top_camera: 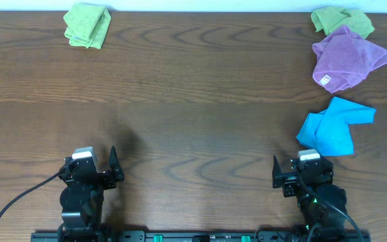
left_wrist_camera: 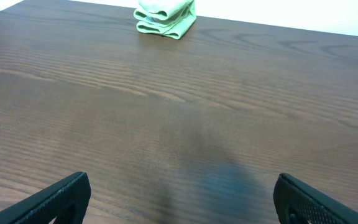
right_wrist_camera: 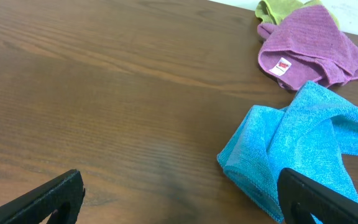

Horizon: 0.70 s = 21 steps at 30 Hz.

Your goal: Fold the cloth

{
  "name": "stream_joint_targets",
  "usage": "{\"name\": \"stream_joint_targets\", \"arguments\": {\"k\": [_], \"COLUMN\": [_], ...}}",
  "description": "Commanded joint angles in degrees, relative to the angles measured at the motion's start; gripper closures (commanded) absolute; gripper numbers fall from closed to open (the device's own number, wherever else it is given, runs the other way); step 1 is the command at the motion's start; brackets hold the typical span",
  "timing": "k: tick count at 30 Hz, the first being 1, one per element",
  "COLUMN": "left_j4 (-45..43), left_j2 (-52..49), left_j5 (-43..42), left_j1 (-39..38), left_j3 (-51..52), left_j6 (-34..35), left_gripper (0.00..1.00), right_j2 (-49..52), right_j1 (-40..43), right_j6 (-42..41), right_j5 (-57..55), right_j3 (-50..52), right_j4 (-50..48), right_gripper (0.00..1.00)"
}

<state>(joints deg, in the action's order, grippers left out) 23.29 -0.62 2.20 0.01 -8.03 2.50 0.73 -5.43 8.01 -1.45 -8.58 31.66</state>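
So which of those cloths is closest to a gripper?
The blue cloth, crumpled just ahead of the right gripper. The purple cloth, the green cloth behind it and the far-left green cloth all lie farther off.

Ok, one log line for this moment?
stage: not started | cloth: crumpled, right side, unheld | left gripper: open, empty | right gripper: open, empty, near cloth
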Motion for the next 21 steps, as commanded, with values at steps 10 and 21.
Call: {"name": "stream_joint_targets", "arguments": {"k": [10,21], "left_j4": [0.02,0.02], "left_j2": [0.37,0.37], "left_j5": [1.18,1.2], "left_j1": [0.39,0.39], "left_j3": [1.18,1.18], "left_j6": [-1.03,-1.03], "left_gripper": [0.05,0.05], "right_j2": [-0.44,10.03], "right_j1": [-0.22,2.32], "right_j6": [-3.32,-24.26], "right_j5": [-2.16,-9.68], "right_j3": [0.5,-0.11], "right_j4": [-2.64,-15.41], "right_gripper": [0.01,0.01]}}
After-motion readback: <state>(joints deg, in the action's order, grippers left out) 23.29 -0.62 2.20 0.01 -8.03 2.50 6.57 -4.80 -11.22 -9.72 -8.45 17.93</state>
